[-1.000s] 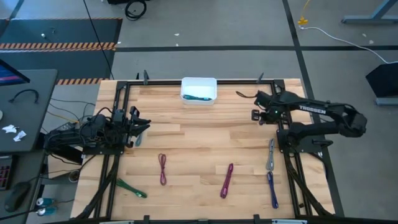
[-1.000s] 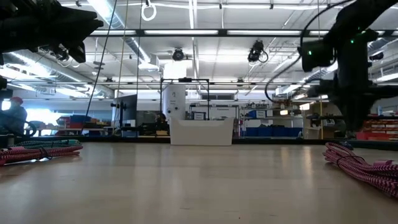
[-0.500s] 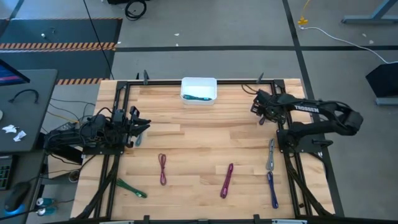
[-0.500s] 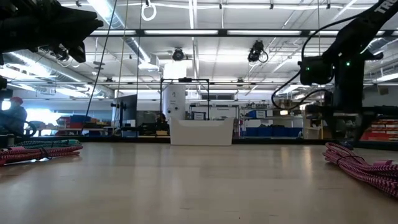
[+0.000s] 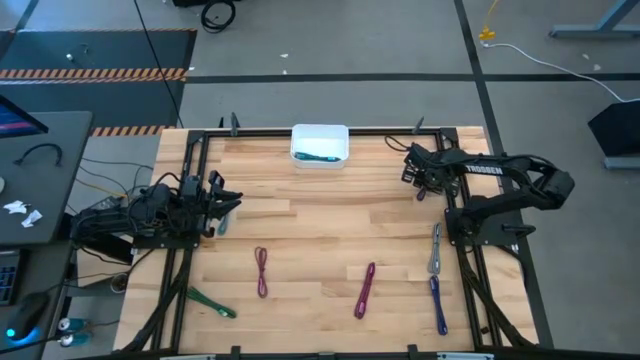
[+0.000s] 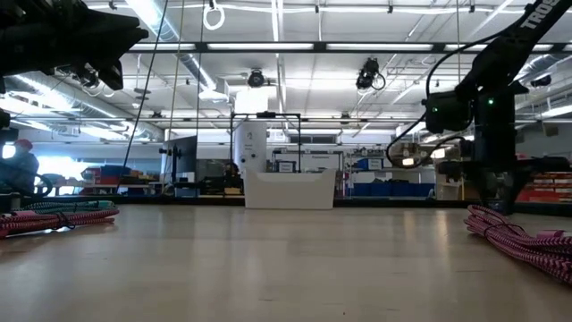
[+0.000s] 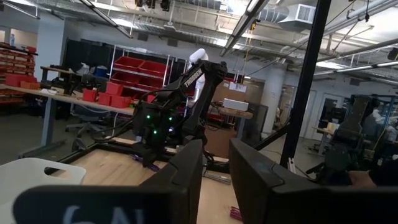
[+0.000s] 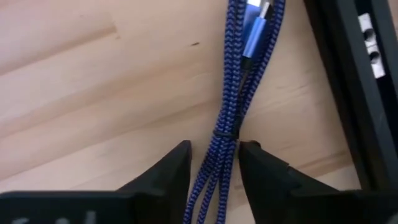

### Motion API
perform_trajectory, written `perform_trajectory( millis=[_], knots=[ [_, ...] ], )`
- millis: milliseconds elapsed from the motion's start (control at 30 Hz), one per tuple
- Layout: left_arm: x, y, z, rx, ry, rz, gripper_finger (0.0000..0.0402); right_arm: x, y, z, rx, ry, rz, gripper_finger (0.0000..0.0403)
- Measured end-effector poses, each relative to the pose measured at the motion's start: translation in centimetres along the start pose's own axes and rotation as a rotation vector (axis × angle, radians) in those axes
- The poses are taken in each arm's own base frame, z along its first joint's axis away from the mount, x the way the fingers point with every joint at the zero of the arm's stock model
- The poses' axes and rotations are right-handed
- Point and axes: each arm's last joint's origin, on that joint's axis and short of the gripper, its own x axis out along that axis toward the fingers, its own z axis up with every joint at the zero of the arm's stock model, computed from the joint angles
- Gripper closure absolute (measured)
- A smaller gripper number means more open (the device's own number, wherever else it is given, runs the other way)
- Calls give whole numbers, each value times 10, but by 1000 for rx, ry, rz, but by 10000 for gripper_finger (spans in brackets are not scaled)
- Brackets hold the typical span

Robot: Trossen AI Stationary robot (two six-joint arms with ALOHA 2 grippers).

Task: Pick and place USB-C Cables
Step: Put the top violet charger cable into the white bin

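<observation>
From above, you see the left gripper (image 5: 222,205) parked at the table's left edge, the right gripper (image 5: 412,172) back right, and cables (image 5: 365,290) lying along the front. Left wrist: jaws slightly apart, empty. Right wrist: jaws straddle a blue cable (image 8: 233,93); whether they pinch it you cannot tell

A wooden table (image 5: 320,225); red bins (image 7: 134,67) on shelves beyond.

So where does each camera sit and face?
High view: above, straight down on the wooden table; both arms show.
Low view: tabletop height, level across; both arms above.
Left wrist: past the open left gripper toward the right arm.
Right wrist: down past the open right gripper, astride a blue braided cable.
High and low share the white plastic bin.
</observation>
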Motion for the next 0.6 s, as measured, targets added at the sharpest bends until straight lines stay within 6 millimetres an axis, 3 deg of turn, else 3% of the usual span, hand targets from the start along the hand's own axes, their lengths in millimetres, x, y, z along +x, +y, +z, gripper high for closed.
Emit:
perform_trajectory(
  millis=[333,500,600],
  knots=[
    [0,0,0,0,0,0,319,-1,2,1,-48,-4,24,380],
    [0,0,0,-1,0,0,315,-11,7,2,-153,-8,31,384],
    [0,0,0,-2,0,0,311,-27,16,7,-211,-46,88,383]
  ],
)
